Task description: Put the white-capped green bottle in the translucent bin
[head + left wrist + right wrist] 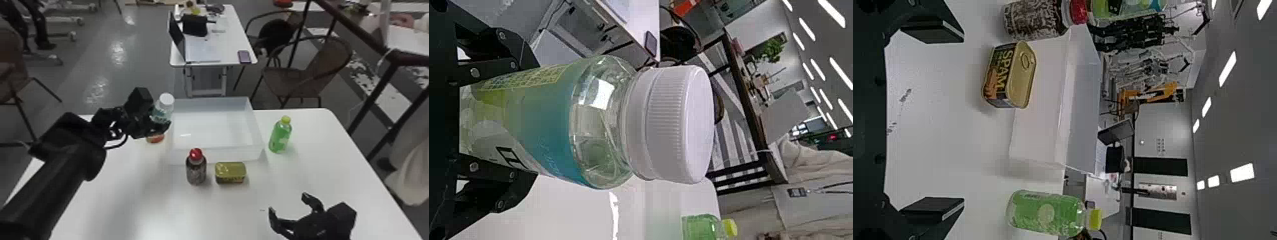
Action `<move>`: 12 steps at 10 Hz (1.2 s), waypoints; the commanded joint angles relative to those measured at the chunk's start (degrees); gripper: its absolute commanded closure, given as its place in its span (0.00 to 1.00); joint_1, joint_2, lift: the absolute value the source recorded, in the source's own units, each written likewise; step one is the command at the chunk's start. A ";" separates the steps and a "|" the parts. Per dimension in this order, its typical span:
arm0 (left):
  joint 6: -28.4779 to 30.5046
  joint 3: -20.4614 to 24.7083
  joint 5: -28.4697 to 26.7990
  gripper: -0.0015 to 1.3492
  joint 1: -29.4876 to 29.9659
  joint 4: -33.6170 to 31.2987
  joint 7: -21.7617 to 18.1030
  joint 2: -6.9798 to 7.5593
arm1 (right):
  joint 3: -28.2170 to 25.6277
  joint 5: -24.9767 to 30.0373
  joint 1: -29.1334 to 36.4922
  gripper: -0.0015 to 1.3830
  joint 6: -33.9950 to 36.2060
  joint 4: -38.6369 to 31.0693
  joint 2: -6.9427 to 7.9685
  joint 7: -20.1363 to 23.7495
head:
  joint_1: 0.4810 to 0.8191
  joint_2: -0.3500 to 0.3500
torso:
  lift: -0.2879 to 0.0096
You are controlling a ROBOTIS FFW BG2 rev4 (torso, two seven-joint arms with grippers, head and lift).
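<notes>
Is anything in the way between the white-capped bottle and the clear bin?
It seems only the left wall of the translucent bin; the left end effector holds the white-capped bottle beside it. The red-capped bottle and the tin stand in front, off that path.

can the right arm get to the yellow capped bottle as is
Probably yes: the right arm has its jaws open and empty, and nothing stands between them and the yellow-capped bottle.
</notes>
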 commanded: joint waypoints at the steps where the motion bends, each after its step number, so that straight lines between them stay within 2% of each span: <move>1: -0.12 -2.23 -5.03 0.61 -1.87 0.99 -0.27 0.04 | 0.52 -0.06 -1.58 0.10 -0.09 1.60 0.05 0.12 | 0.63 0.46 | 0.87; 3: -1.00 -4.26 -10.22 0.61 -3.98 1.43 -0.27 0.04 | 1.13 -0.06 -2.37 0.10 -0.09 2.39 0.05 0.12 | 0.63 0.46 | 0.87; 6: -5.49 -9.70 -17.43 0.61 -7.67 1.43 0.25 1.27 | 1.31 -0.50 -2.64 0.10 -0.53 3.01 0.05 0.12 | 0.63 0.47 | 0.87; 7: -7.16 -11.90 -19.89 0.47 -8.90 1.17 1.31 1.19 | 1.31 -0.76 -2.64 0.10 -0.70 3.01 0.05 0.12 | 0.63 0.47 | 0.87; 9: -8.83 -13.22 -22.44 0.04 -9.51 -0.50 3.07 0.92 | 1.31 -1.03 -2.55 0.10 -0.79 3.01 0.05 0.38 | 0.63 0.45 | 0.87; 11: -6.72 -11.29 -27.27 0.12 -6.09 -8.15 2.98 0.66 | 1.22 -1.38 -1.58 0.10 -0.79 2.31 0.05 0.29 | 0.63 0.42 | 0.87; 12: -5.84 -7.16 -27.27 0.13 -2.92 -12.28 3.24 0.22 | 1.22 -1.38 -1.14 0.10 -0.79 1.87 0.05 0.29 | 0.63 0.42 | 0.87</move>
